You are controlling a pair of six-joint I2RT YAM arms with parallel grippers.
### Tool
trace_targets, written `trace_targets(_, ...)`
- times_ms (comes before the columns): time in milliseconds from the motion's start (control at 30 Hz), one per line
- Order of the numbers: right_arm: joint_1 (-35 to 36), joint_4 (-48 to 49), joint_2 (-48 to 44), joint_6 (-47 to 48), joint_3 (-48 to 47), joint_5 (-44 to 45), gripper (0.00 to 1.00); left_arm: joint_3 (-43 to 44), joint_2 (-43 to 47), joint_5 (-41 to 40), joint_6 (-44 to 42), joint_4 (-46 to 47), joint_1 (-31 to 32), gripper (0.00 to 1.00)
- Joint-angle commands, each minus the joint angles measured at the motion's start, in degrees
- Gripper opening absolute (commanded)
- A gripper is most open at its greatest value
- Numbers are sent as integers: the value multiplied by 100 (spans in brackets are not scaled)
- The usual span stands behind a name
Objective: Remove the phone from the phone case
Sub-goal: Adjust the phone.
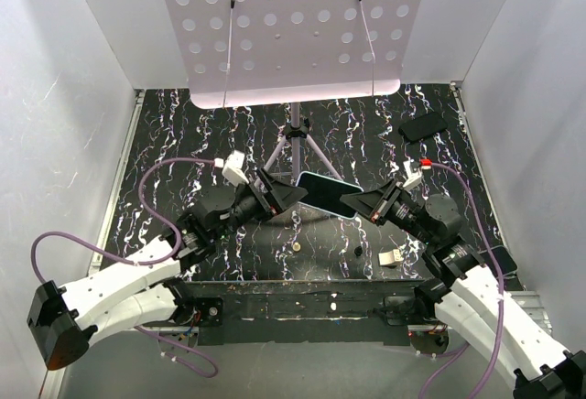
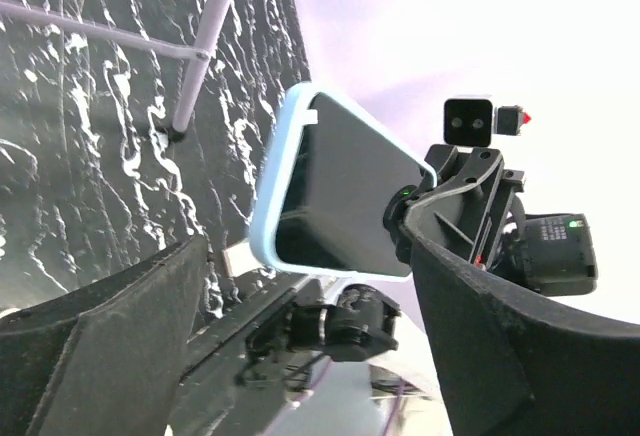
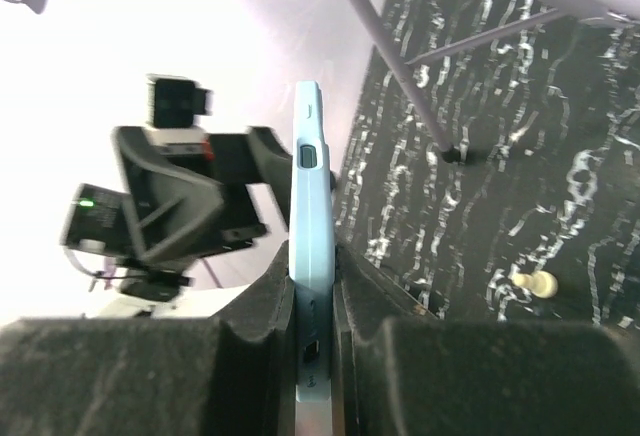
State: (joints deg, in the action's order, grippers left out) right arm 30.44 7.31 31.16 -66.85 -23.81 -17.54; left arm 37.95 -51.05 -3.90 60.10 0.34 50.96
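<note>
On the left, the left gripper [image 1: 291, 194] reaches toward the middle of the table [image 1: 174, 134] with its jaws spread wide and nothing between them. In its wrist view its fingers [image 2: 110, 336] stand either side of the target without touching it. Just ahead of them, held in the air above the marbled surface, is the phone case [image 2: 266, 201] — a light blue shell on a slant. The phone [image 2: 345, 191] is seated inside, its dark face framed by the blue rim. To the right, the right gripper [image 1: 352, 203] is clamped on the case's far end, and its wrist view shows the shell edge-on, pinched front and back. Well apart at the back right lies a separate black slab [image 1: 423, 126], which has no part in this job.

The step in hand looks to be the left arm taking hold of the free end so the phone can be worked loose. To do it well, the left fingers should probably catch the blue lip at a corner rather than squeeze across the whole body — pinching phone and shell together would only lock them. The right grip appears to press on the phone's face as well as the shell, so it may need to move to the rim before anything can slide. Peeling one corner slowly seems safest, since a slip would drop both to the table.
</note>
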Motion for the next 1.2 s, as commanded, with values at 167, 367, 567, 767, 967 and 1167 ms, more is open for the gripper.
trace_targets(167, -3, 2642, 346, -1058, 342, -284, 1, -1185, -484, 680, 1997, 3514, -148, 60)
trace_targets(367, 208, 3039, 505, -1146, 570, -206, 1, -1308, -1178, 645, 1989, 5228, -165, 47)
trace_targets(567, 533, 2618, 549, -777, 395, -540, 1, -1326, -1662, 873, 1734, 6178, -183, 19)
trace_targets(767, 586, 1610, 558, -111, 220, -996, 11, -1572, -1462, 1145, 1454, 6041, -429, 0)
trace_targets(967, 464, -1633, 628, 1945, -1141, -1111, 79, -1019, -328, 2058, -153, 3653, -640, 0)
trace_targets(1167, 191, -1882, 1146, 2834, -1696, -2585, 86, -325, -282, 3954, -930, 2620, -1052, 0)
